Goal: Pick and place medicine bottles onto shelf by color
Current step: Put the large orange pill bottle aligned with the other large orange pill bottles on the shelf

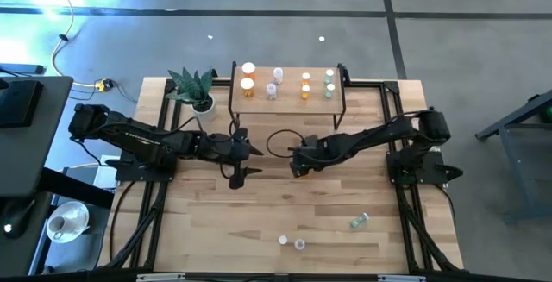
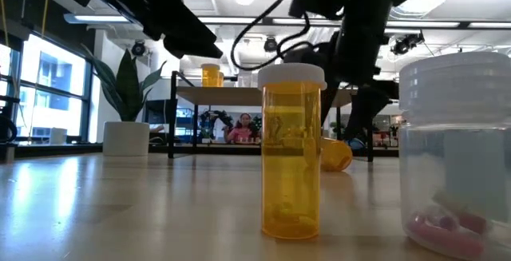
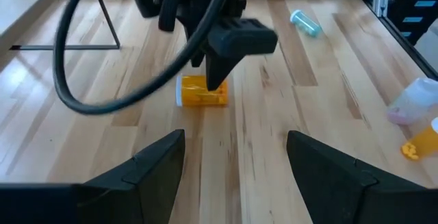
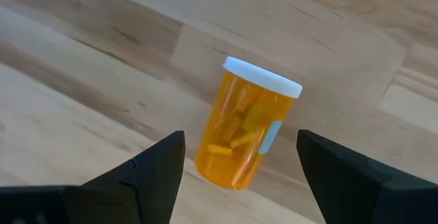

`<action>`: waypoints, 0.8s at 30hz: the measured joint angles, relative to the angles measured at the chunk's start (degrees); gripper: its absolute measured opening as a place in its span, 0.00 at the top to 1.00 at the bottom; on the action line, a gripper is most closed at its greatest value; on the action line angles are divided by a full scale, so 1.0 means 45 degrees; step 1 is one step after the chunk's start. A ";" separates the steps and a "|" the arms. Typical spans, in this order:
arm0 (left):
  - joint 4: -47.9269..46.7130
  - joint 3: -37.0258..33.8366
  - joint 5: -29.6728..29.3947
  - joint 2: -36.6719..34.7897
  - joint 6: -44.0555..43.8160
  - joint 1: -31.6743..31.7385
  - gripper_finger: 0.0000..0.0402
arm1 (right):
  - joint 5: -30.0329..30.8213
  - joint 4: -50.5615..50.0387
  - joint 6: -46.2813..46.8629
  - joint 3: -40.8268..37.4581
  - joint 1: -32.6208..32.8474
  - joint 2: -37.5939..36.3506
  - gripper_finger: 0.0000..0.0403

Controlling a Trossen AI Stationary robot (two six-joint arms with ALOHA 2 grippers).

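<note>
Right now the right gripper (image 4: 239,166) hangs over an orange bottle (image 4: 248,131) lying on its side on the tabletop (image 1: 285,204), mid-table in front of the shelf (image 1: 287,92). Its jaws are wide apart and empty, one to each side of the bottle. This looks like the approach before a pick: the next move calls for lowering until the fingers straddle the body, then closing. The left gripper (image 3: 236,166) waits nearby, open and empty, facing the same bottle. Several bottles already stand on the shelf.
</note>
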 joint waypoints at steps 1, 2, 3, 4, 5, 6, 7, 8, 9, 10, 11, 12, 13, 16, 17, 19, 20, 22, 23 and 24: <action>-0.0026 0.0000 0.0000 0.0000 0.0003 0.0000 0.38 | 0.0002 -0.0003 0.0019 0.0000 0.0000 0.0098 0.32; -0.0066 0.0000 -0.0005 0.0000 -0.0001 0.0000 0.38 | 0.0005 0.0026 0.0022 0.0000 0.0000 0.0194 0.32; -0.0099 0.0000 -0.0005 0.0000 -0.0001 0.0000 0.38 | 0.0005 0.0027 0.0025 0.0000 0.0000 0.0286 0.32; -0.0113 0.0000 -0.0010 0.0000 -0.0001 0.0000 0.38 | 0.0009 0.0046 0.0022 0.0000 0.0000 0.0386 0.32; -0.0130 0.0000 -0.0013 0.0000 -0.0001 0.0004 0.38 | 0.0010 0.0075 0.0012 0.0000 0.0000 0.0493 0.32; -0.0166 0.0000 -0.0015 0.0000 0.0002 0.0005 0.38 | 0.0009 0.0061 0.0008 0.0000 0.0000 0.0586 0.32; -0.0204 0.0000 -0.0019 0.0000 -0.0001 0.0005 0.38 | 0.0007 0.0057 -0.0016 0.0000 0.0000 0.0667 0.32; -0.0227 0.0000 -0.0019 0.0005 -0.0001 0.0005 0.38 | 0.0010 0.0068 -0.0055 0.0000 0.0000 0.0740 0.32; -0.0236 0.0000 -0.0019 0.0005 0.0002 0.0005 0.38 | 0.0010 0.0067 -0.0125 0.0000 0.0000 0.0795 0.32; -0.0245 0.0000 -0.0019 0.0005 -0.0001 0.0005 0.38 | 0.0010 0.0062 -0.0213 0.0000 0.0000 0.0856 0.33; -0.0259 0.0000 -0.0022 0.0005 -0.0001 0.0005 0.38 | 0.0014 0.0070 -0.0281 0.0000 0.0000 0.0900 0.33; -0.0269 0.0000 -0.0028 0.0005 -0.0001 0.0005 0.38 | 0.0019 0.0065 -0.0332 0.0000 0.0000 0.0951 0.33; -0.0269 0.0000 -0.0045 0.0005 -0.0001 0.0005 0.38 | 0.0029 0.0075 -0.0349 0.0000 0.0000 0.1010 0.34; -0.0269 0.0000 -0.0049 0.0005 -0.0001 0.0005 0.38 | 0.0029 0.0077 -0.0615 0.0000 0.0005 0.1177 0.39; -0.0269 0.0000 -0.0049 0.0005 -0.0001 0.0005 0.38 | 0.0032 0.0090 -0.0733 0.0000 0.0005 0.1220 0.42; -0.0269 0.0000 -0.0049 0.0010 -0.0001 0.0005 0.38 | 0.0029 0.0133 -0.0968 0.0000 0.0005 0.1288 0.47; -0.0269 0.0000 -0.0049 0.0010 -0.0001 0.0005 0.38 | 0.0029 0.0138 -0.1105 -0.0005 0.0005 0.1288 0.49; -0.0269 0.0000 -0.0049 0.0010 -0.0001 0.0011 0.38 | 0.0041 0.0216 -0.1370 -0.0002 0.0005 0.1281 0.54; -0.0269 0.0000 -0.0049 0.0010 -0.0001 0.0019 0.38 | 0.0044 0.0224 -0.1527 0.0000 0.0005 0.1278 0.56; -0.0269 0.0000 -0.0049 0.0010 -0.0001 0.0024 0.38 | 0.0041 0.0249 -0.1729 -0.0002 0.0005 0.1273 0.58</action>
